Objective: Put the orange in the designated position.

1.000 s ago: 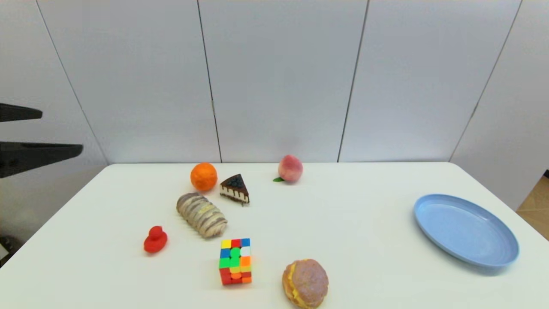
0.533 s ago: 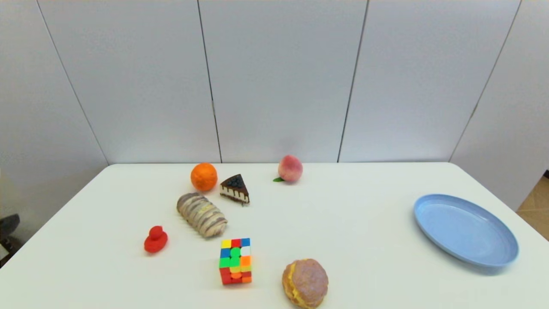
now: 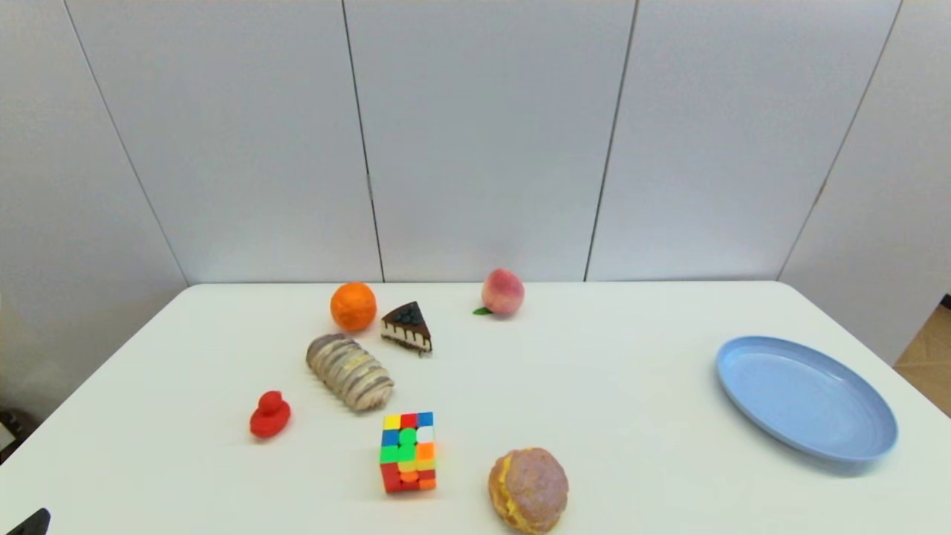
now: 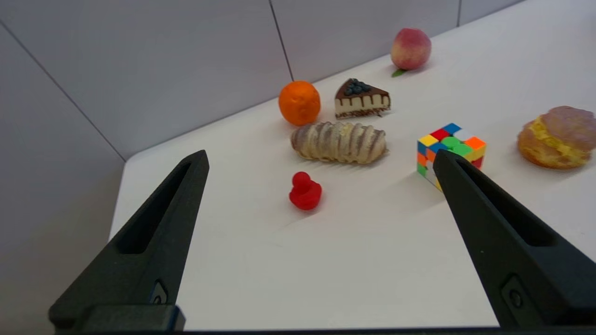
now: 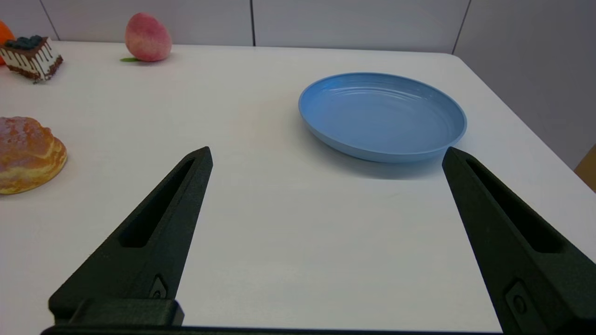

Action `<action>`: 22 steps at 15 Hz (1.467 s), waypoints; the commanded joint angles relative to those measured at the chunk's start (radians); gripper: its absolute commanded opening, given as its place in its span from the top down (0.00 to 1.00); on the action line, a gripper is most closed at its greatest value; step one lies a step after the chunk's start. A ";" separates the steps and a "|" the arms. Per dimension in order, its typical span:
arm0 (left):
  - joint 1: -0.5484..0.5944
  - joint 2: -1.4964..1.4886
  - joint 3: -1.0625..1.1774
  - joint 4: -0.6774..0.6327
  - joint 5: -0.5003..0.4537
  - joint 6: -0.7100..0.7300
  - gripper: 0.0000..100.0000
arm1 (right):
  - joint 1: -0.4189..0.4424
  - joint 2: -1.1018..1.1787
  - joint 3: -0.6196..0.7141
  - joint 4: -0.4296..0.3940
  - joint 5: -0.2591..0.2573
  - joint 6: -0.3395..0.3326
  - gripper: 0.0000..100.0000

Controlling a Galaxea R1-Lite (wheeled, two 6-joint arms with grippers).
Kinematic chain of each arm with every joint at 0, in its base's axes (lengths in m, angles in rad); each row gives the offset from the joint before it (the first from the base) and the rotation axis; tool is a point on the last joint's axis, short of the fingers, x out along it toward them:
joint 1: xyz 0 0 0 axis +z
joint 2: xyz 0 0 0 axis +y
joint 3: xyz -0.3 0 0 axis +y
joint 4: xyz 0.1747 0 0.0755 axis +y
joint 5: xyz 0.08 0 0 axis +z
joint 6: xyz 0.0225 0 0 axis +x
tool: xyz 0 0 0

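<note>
The orange [image 3: 353, 305] is set near the far edge of the table [image 3: 609, 386], with the cake slice [image 3: 407, 326] just to its right and the peach [image 3: 503, 292] farther right. The bread roll [image 3: 348, 371] is laid in front of the orange, the duck [image 3: 269, 415] to the roll's front left, and the cube [image 3: 407, 452] and the cream puff [image 3: 528, 490] nearer the front edge. The plate [image 3: 806, 397] is placed well apart on the right side.

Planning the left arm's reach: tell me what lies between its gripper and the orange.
The left gripper is open over the table's near left corner. The red duck and the striped bread roll lie between it and the orange; the cake slice sits just beside the orange.
</note>
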 commanded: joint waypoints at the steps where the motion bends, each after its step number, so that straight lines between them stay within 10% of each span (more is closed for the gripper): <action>1: -0.071 -0.140 0.125 -0.035 0.115 -0.014 0.00 | 0.000 0.001 0.000 -0.001 0.001 0.000 0.00; 22: -0.082 -0.378 0.475 -0.135 0.339 -0.174 0.00 | 0.000 0.001 0.000 -0.001 0.001 0.000 0.00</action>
